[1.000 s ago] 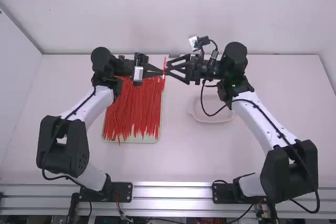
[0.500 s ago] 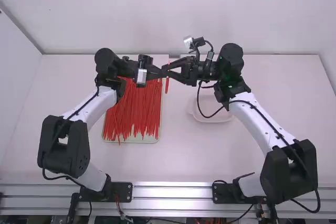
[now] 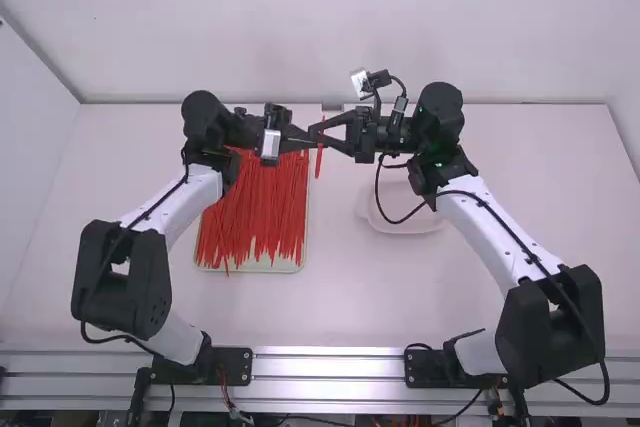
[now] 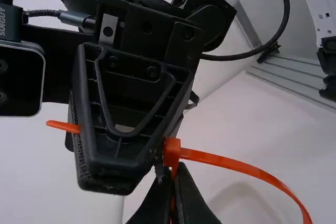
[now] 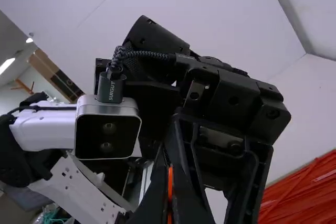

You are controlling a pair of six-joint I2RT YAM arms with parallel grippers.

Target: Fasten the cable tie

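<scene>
The left tool [image 4: 169, 184] has its fingers pressed together on the red cable tie [image 4: 220, 160] right by its head, and the strap curves away loose. The right tool [image 5: 169, 187] is likewise clamped on the cable tie, tip to tip with the left, above the far end of the tray [image 3: 288, 267] of spare ties [image 3: 260, 207] on the worktop [image 3: 420, 277].
</scene>
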